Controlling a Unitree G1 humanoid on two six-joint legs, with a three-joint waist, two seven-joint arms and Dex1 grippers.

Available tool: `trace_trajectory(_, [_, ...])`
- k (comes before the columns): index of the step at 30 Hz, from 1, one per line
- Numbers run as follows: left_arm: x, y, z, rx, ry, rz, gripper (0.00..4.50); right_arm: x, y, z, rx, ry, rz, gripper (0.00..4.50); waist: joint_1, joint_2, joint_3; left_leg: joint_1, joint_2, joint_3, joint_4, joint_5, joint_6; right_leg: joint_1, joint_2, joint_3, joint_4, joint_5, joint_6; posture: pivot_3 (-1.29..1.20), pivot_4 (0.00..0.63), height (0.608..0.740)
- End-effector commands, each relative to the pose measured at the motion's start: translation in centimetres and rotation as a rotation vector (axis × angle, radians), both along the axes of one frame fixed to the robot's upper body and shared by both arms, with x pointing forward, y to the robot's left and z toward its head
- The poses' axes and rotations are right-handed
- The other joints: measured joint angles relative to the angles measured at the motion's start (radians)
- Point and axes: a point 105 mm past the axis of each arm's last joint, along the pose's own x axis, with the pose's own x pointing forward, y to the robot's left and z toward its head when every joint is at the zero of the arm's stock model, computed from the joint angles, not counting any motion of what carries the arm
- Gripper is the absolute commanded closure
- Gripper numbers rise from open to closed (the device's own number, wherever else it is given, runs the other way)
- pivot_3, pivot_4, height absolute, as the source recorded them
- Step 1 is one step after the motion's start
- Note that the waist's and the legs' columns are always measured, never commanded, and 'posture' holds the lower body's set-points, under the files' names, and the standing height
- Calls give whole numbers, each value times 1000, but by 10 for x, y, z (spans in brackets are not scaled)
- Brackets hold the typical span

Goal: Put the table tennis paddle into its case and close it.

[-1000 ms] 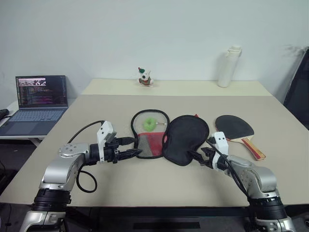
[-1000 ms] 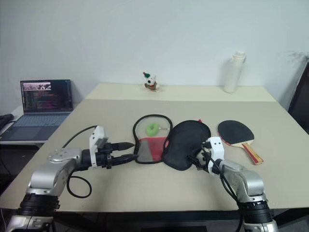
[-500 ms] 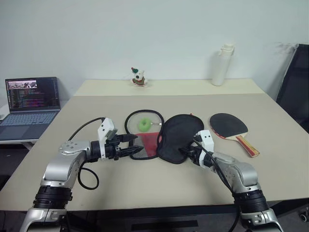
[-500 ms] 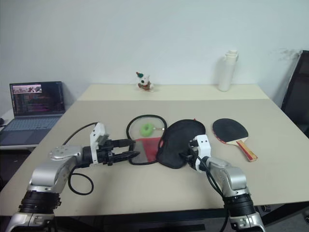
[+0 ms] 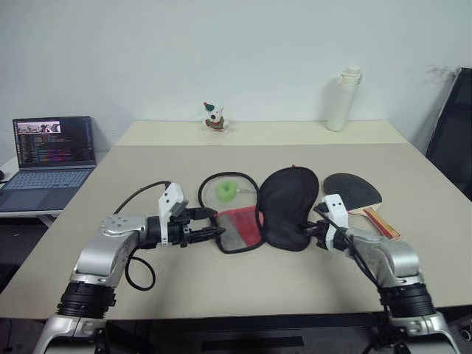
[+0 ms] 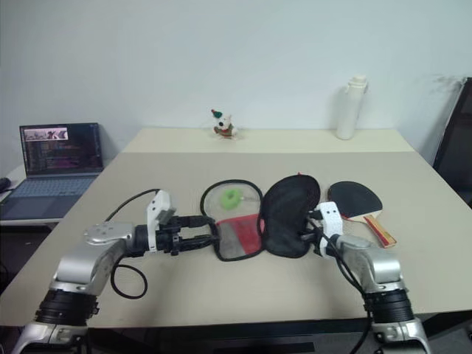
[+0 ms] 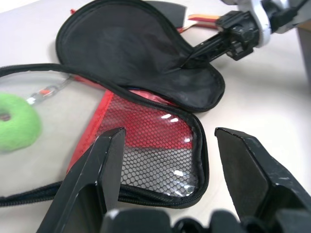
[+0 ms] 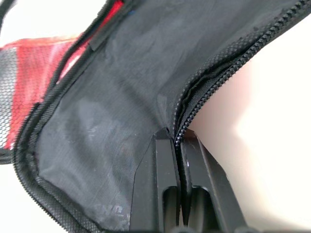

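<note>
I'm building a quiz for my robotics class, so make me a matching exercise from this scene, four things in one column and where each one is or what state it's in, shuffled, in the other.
Column one:
1. right hand
2. left hand
3. table tennis paddle
4. white bottle

Column two:
A. standing upright at the table's far edge
B. shut on the edge of the case's black flap
C. lying flat on the table beside the case
D. open, fingers either side of the case's mesh corner

Pairs: 1-B, 2-D, 3-C, 4-A
</note>
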Motion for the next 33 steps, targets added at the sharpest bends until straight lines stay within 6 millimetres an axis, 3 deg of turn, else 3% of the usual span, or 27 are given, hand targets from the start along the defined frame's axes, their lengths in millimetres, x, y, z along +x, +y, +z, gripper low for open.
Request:
trace_trajectory(1, [-1,-14,13,4,-66,-55,1303,5,-13,12,-13,-22,-2,4470,0,0,0,0,-1,0,0,0,0,0,0,0,0,0,0,0,150,740])
trace_trajectory(12, [-2,-20,9,11,-67,-76,1303,22,-27,26,-37,-55,-23,4470,-1,0,0,-1,-1,2,0,0,0,-2,1,2,1,0,0,0,150,740])
trace_trajectory(15, [-3,-20,7,16,-65,-77,1303,24,-31,28,-58,-72,-38,3856,-1,0,0,-1,-1,2,0,0,0,-3,1,3,0,1,-1,0,150,740])
trace_trajectory(20, [-3,-20,6,19,-64,-79,1303,30,-41,37,-138,-137,-58,2107,-1,0,0,-1,-1,3,0,0,0,-3,1,3,1,1,0,0,150,740])
trace_trajectory(26, [-4,-19,7,18,-66,-79,1303,25,-68,66,-170,-232,-80,35,0,0,0,-1,-1,3,0,0,0,-3,1,3,1,1,0,0,150,740])
trace_trajectory(29, [-6,-18,8,14,-67,-84,1303,18,-99,74,-212,-249,-122,35,0,0,0,-2,-1,3,0,0,0,-3,1,3,0,1,0,0,150,740])
trace_trajectory(33, [-9,-22,9,15,-67,-118,1303,15,-139,70,-293,-229,-203,35,1,-1,0,-2,-2,4,0,0,0,-3,0,3,0,0,1,0,150,740])
